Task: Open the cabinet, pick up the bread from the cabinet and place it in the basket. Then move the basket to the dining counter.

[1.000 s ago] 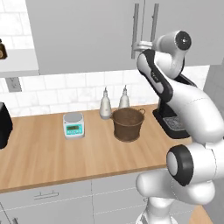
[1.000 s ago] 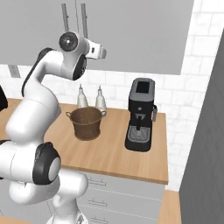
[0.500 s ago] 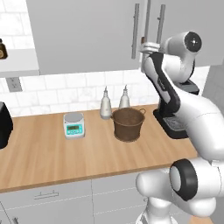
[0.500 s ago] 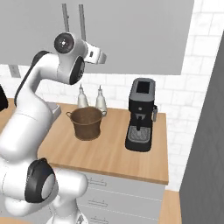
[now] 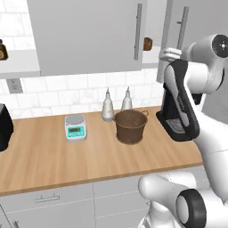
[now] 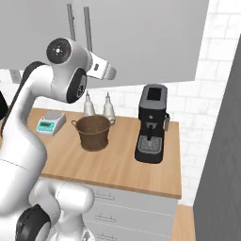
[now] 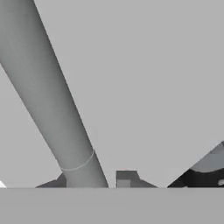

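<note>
The cabinet (image 5: 89, 35) hangs above the counter (image 5: 40, 156), and its right door (image 5: 196, 31) stands swung partly out, leaving a narrow gap between the two doors. Through that gap a small brown thing, the bread (image 5: 148, 43), peeks out on the shelf inside; most of it is hidden behind the left door's edge.

The end effector (image 5: 170, 54) is up at the right door's bar handle (image 5: 181, 27), but the arm's own white casing covers the fingers in the left base view. In the right base view the hand sticks out to the right of the round wrist joint, but the fingers cannot be made out there either. The hand view gives a close, slanting grey bar (image 7: 52, 100) against flat grey door, with dark finger parts cut off at the lower edge; whether the fingers are clamped on the bar or spread apart cannot be told.

The basket (image 5: 130, 126) stands upright on the counter, just in front of two pale bottles (image 5: 116, 103) at the tiled wall. A kitchen scale (image 5: 75, 127) sits to its left, well apart. A black coffee machine (image 6: 151, 123) stands to its right, partly blocked by the arm in the left base view.
</note>
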